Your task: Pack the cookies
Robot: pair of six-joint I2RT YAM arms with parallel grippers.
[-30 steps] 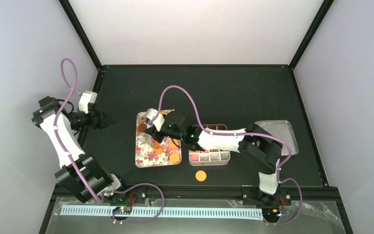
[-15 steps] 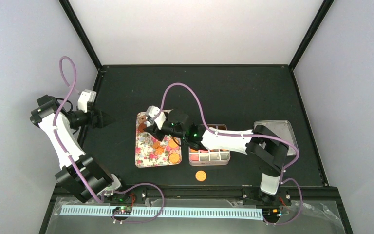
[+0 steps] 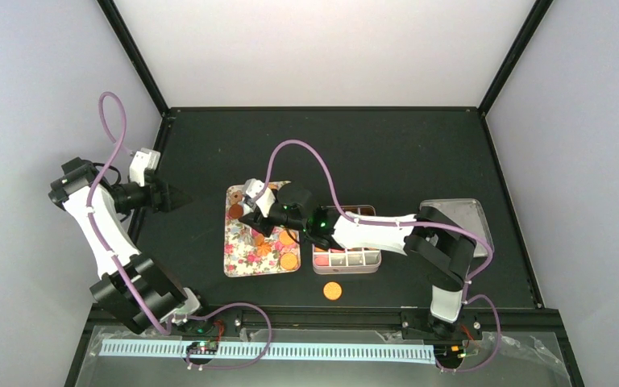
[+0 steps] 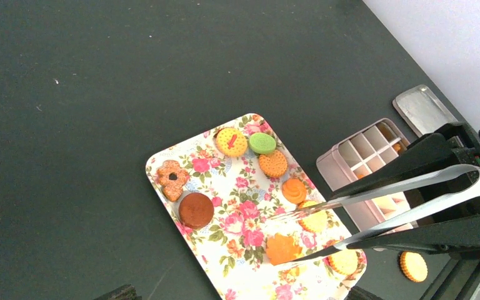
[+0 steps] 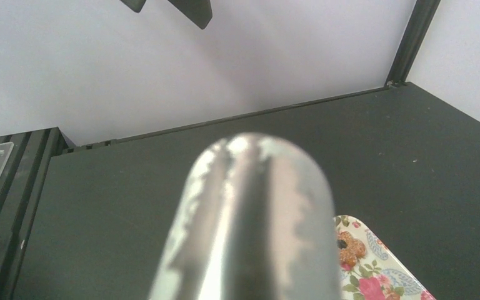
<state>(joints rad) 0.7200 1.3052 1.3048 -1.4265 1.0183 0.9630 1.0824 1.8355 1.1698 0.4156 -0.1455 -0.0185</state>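
Cookies lie spread over the flower-patterned tray at lower centre of the left wrist view. Most are orange and golden rounds, with a green cookie, a brown cookie and a flower-shaped cookie among them. A lone orange cookie sits on the dark surface, just below the pink compartment box in the top view. The left end effector, well left of the tray, holds nothing between widely spread fingers. The right end effector hangs over the tray's upper part. It grips metal tongs, and a blurred metal shape fills its wrist view.
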